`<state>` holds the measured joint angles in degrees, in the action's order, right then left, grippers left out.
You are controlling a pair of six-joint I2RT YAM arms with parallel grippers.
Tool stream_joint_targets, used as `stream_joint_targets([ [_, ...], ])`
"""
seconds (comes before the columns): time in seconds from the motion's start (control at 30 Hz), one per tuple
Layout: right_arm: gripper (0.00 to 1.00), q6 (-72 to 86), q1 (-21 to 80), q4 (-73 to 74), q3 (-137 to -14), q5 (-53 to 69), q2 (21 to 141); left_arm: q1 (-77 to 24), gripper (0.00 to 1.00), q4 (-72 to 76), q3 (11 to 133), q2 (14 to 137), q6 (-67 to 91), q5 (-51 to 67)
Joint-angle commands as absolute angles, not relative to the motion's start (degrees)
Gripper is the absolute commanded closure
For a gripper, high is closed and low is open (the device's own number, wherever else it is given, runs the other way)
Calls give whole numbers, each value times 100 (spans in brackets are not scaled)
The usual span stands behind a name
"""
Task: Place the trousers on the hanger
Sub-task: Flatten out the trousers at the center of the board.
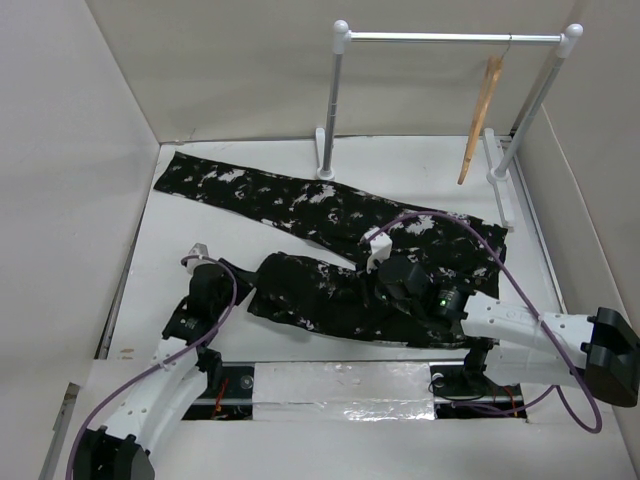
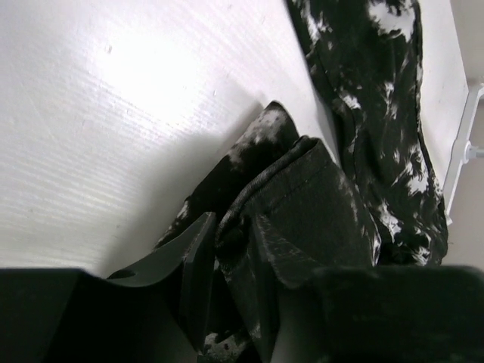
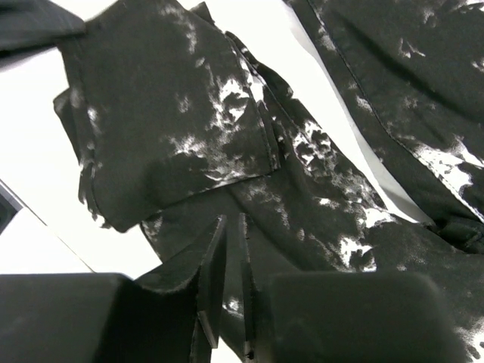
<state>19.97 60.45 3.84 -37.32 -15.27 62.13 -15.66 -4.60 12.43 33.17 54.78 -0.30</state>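
Observation:
The black, white-splattered trousers (image 1: 330, 210) lie flat on the white table, one leg reaching to the back left and the other folded along the front. The tan wooden hanger (image 1: 480, 120) hangs by its hook from the rack's rail at the back right, apart from both arms. My left gripper (image 1: 232, 272) is at the folded leg's left end; in the left wrist view it (image 2: 234, 265) is part open at a bunched hem of the trousers (image 2: 378, 91). My right gripper (image 1: 385, 262) is held above the trousers' middle; in the right wrist view it (image 3: 233, 242) is shut on a thin fold of the trousers (image 3: 166, 91).
A white pole rack (image 1: 450, 38) with ball-topped posts stands at the back right, its feet on the table. White walls close in the left, back and right sides. Purple cables loop from both arms, the right one arching over the trousers.

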Motion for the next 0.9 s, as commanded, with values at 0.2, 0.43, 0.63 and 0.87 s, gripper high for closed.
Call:
stream_joint_targets([
  [0.2,74,2188,6082,307,-3665,-2003,6161,-1564,100,-562,1731,3244,5177,-351],
  [0.43,55,2583,4827,668,-3419,-1916,5670,-1564,100,-1492,2732,2479,4861,-807],
  [0.63,23,3216,3289,1107,-2954,-2162,4791,-1564,100,-2661,4769,2040,4133,-2342],
  [0.87,5,3367,855,1037,-2496,-2162,4570,-1564,100,-2338,6249,1846,3280,-3383],
])
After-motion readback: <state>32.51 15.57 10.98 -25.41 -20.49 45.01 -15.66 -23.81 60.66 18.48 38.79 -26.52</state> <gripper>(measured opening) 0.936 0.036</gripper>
